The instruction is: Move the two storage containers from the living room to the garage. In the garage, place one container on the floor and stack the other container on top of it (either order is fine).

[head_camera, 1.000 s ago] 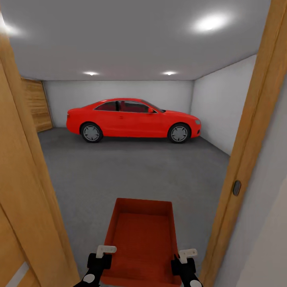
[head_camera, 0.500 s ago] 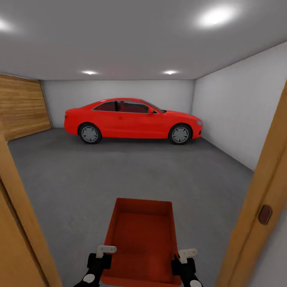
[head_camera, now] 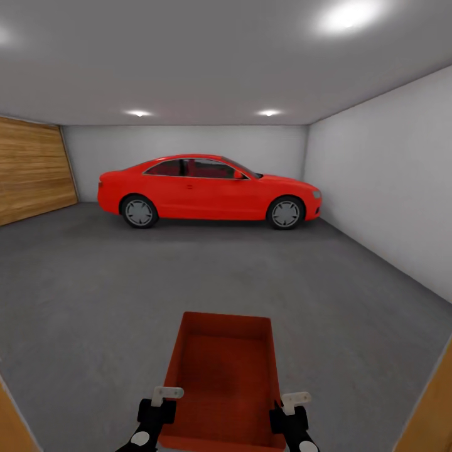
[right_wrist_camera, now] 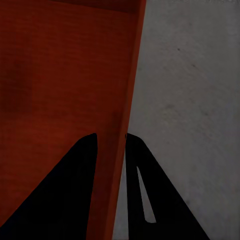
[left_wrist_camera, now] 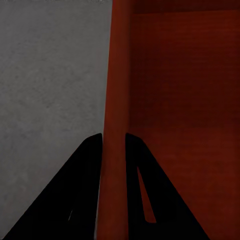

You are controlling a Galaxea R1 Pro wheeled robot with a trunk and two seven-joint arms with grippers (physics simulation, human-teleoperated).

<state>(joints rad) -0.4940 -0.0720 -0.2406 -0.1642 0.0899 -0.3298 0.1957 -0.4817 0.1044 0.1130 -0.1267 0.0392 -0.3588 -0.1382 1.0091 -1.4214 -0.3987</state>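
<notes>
The head view looks into the garage, where a red car point(head_camera: 207, 190) is parked sideways against the far grey-white wall point(head_camera: 188, 141), with a wood-panelled wall point(head_camera: 31, 169) at the left and a plain white wall point(head_camera: 389, 182) at the right. The dark grey concrete floor point(head_camera: 188, 270) stretches between the robot and the car. Low in the view, an orange-red open-top storage container point(head_camera: 221, 376) is carried above the floor, its long axis pointing forward and its inside empty. The left gripper point(head_camera: 157, 408) is clamped on the container's left wall near its closer end, and the left wrist view shows that thin wall point(left_wrist_camera: 117, 100) pinched between the two dark fingers point(left_wrist_camera: 85, 190), one inside and one outside. The right gripper point(head_camera: 290, 411) grips the opposite wall in the same manner; in the right wrist view the fingers point(right_wrist_camera: 145, 190) sit on either side of the right wall point(right_wrist_camera: 131, 90), with mottled concrete beyond. Slivers of orange-wood door frame point(head_camera: 433, 408) show at the bottom corners.
</notes>
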